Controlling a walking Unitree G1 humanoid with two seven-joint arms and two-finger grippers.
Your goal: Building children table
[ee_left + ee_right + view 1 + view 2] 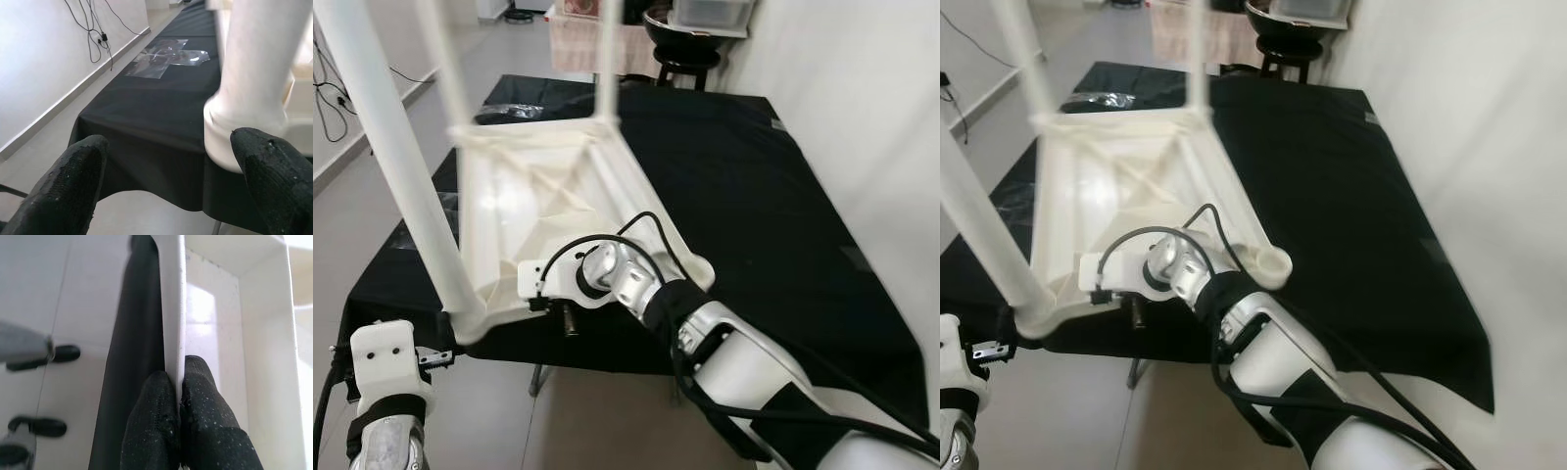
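Right hand [178, 382] clamped on upturned white table [558, 196] rim, left hand [171, 166] spread wide beside a leg [257, 73]

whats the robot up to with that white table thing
It is assembling a small white table, which lies upside down on a black-covered table with legs pointing up. The right gripper is shut on the upturned table's near rim. The left gripper is open beside the near-left leg.

Bare room of a home: tiled floor [372, 206], white walls [862, 108], black-draped table [754, 196].
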